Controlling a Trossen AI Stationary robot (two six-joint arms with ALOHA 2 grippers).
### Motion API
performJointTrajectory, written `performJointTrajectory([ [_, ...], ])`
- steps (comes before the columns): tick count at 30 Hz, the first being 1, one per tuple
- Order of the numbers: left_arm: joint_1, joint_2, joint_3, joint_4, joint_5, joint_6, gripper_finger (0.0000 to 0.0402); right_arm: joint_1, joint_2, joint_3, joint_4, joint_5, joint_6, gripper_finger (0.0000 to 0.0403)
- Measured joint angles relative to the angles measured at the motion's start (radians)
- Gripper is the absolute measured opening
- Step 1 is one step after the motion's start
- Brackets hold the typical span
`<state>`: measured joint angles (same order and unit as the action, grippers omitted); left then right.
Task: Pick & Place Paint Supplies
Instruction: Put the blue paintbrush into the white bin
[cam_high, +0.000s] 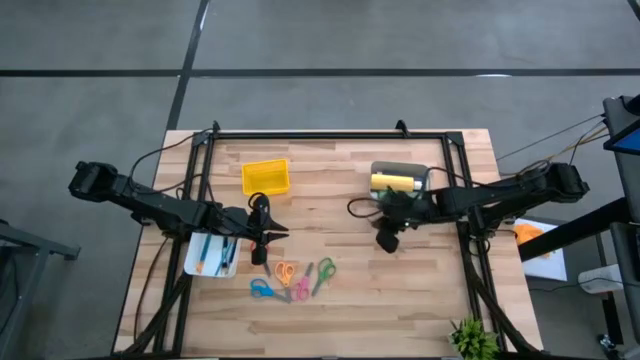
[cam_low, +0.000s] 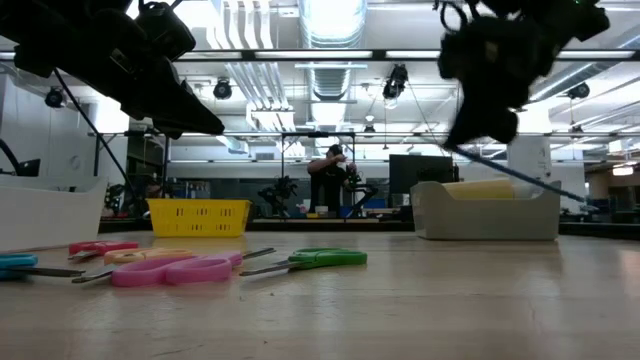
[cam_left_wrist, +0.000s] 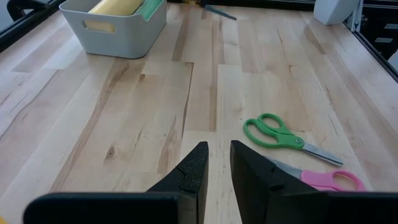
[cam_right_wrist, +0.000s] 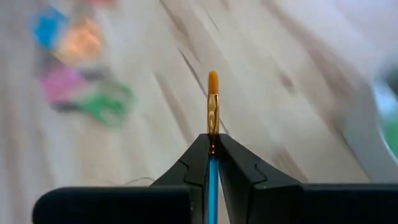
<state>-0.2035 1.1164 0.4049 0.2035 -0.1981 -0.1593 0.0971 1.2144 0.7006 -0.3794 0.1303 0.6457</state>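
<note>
My right gripper (cam_right_wrist: 212, 140) is shut on a thin paintbrush (cam_right_wrist: 212, 99) with a blue shaft, a gold ferrule and an orange tip. It hangs above the table just in front of the grey bin (cam_high: 400, 172), which holds a yellow paint bottle (cam_high: 392, 182). In the low view the brush's shaft (cam_low: 520, 175) slants out below that gripper (cam_low: 480, 125). My left gripper (cam_left_wrist: 217, 149) hovers by the white tray (cam_high: 200, 262), open by a narrow gap with nothing in it. More brushes (cam_high: 215, 250) lie in the tray. My right gripper pinches the brush between its two fingers at the lower end of the gold ferrule (cam_right_wrist: 212, 127), where the blue shaft begins. The fingers slant down toward the table and cross the brush at an angle. The orange tip sticks out past the fingertips, and the brush is lifted clear.
Several coloured scissors (cam_high: 290, 280) lie on the near middle of the table, the green pair (cam_left_wrist: 273, 132) right ahead of my left gripper. A yellow basket (cam_high: 265, 177) stands at the far left. A small green plant (cam_high: 472, 338) sits at the near right corner.
</note>
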Motion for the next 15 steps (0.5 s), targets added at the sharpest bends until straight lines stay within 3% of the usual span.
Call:
performJointTrajectory([
  [8, 0.000, 0.000, 0.000, 0.000, 0.000, 0.002, 0.0071, 0.001, 0.027, -0.002, 0.450, 0.001, -0.210, 0.0022],
  [15, 0.000, 0.000, 0.000, 0.000, 0.000, 0.002, 0.0071, 0.003, 0.174, -0.003, 0.872, 0.002, -0.376, 0.0022],
])
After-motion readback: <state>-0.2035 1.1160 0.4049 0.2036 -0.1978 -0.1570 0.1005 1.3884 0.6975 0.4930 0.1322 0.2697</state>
